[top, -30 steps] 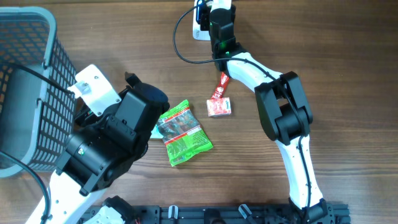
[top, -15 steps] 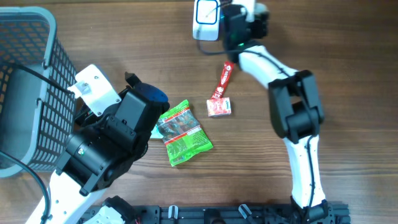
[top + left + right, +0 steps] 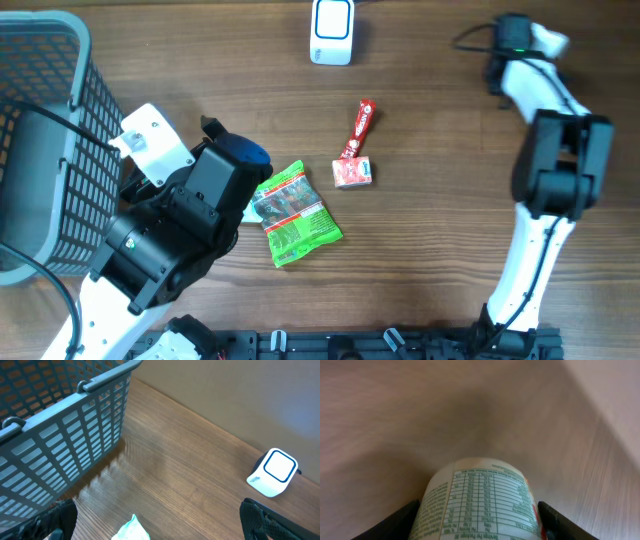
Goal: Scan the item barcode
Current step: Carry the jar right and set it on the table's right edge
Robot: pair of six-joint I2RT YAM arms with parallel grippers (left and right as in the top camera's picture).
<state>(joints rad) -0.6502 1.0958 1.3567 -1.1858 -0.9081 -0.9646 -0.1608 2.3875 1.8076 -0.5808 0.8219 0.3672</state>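
- At the table's far right, overhead: the right arm (image 3: pixel 555 170) has swung clear of the barcode scanner (image 3: pixel 331 31), which now lies uncovered at top centre. The left arm (image 3: pixel 175 230) and the packets are unmoved.
- Overhead: grey mesh basket (image 3: pixel 85 110) at left, contents not discernible.
- Overhead: green snack packet (image 3: pixel 292 212) just beside the left arm. A red sachet (image 3: pixel 359 128) and a small red-and-white packet (image 3: pixel 352 172) lie close together at centre. Their print is too small to read.
- Left wrist: left gripper (image 3: pixel 162 522) spread wide, holding nothing. Basket wall (image 3: pixel 60 435) at left. Scanner (image 3: pixel 273 472) at right, white with a blue square outline.
- Right wrist: right gripper (image 3: pixel 480 520) clamped on a white container (image 3: pixel 480 495), one finger at each side. Its green nutrition table faces the camera, illegible.
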